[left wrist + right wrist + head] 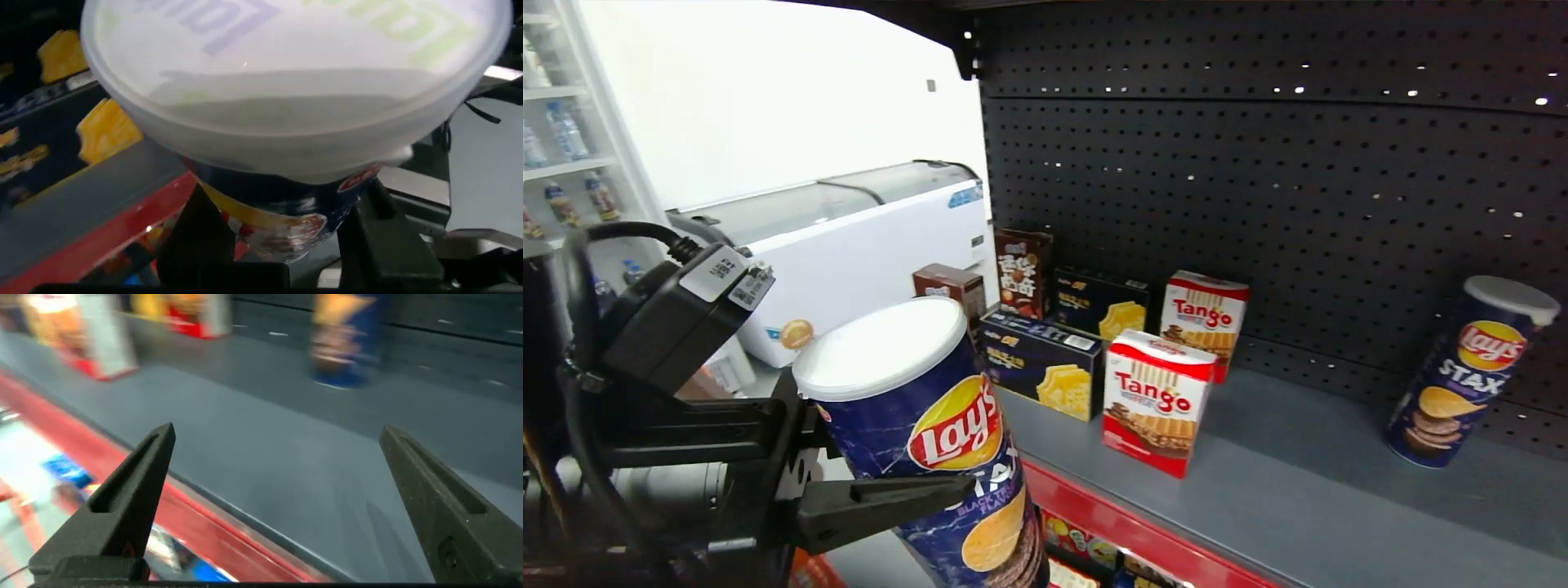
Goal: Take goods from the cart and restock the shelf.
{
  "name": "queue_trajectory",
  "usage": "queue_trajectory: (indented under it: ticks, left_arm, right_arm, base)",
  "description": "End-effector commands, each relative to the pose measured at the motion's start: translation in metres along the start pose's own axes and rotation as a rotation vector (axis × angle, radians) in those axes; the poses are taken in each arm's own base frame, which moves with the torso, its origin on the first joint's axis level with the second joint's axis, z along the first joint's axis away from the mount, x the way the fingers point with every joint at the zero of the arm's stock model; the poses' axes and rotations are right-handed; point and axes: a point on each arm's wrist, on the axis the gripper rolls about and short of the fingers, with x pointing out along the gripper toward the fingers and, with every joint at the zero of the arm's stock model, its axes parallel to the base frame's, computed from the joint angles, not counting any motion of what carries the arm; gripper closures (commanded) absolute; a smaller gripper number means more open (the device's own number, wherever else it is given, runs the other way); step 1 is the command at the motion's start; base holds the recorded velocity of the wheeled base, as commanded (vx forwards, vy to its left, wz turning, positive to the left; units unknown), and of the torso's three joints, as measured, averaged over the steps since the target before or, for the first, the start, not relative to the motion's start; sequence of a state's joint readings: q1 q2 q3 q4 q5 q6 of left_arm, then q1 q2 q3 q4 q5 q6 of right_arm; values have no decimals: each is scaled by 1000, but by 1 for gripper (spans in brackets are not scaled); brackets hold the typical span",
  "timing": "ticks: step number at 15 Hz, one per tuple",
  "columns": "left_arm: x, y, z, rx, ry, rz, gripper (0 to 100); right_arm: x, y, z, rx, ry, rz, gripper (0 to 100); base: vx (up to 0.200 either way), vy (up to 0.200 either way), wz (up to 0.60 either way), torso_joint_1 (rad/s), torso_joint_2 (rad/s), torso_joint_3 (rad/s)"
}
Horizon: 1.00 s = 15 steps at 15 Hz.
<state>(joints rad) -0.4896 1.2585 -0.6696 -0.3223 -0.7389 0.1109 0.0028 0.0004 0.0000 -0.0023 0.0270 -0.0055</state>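
head view shows the left pincer (pixel 919 457) clamped around a lidded chip can (pixel 890 367), right pincer (pixel 278 437) spread wide.

A shop, in the snack aisle.
The grey shelf (pixel 1298 498) has a black pegboard back (pixel 1258 188) and a red front edge (pixel 1111 516). On it stand wafer boxes (pixel 1156 400) and a chips can (pixel 1470 371). Left of the shelf is a glass-top chest freezer (pixel 849 237), and farther left a cooler with bottled drinks (pixel 564 139).

Navy marbled can (pixel 931 441), white lid (pixel 878 347); grey shelf (pixel 1298 482).
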Motion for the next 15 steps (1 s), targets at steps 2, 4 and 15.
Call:
queue_trajectory:
  ticks: [2,4,15]
  left_arm:
    - [3,-4,0,4,2,-26,100]
    - [3,-3,0,3,3,-26,100]
    - [4,-3,-3,-5,12,-22,100]
  right_arm:
    - [0,0,0,-1,-1,1,0]
    - [0,0,0,-1,-1,1,0]
    - [0,0,0,-1,-1,1,0]
  base:
    - [0,0,-600,0,0,2]
    - [0,0,-600,2,2,2]
    - [0,0,-273,1,1,1]
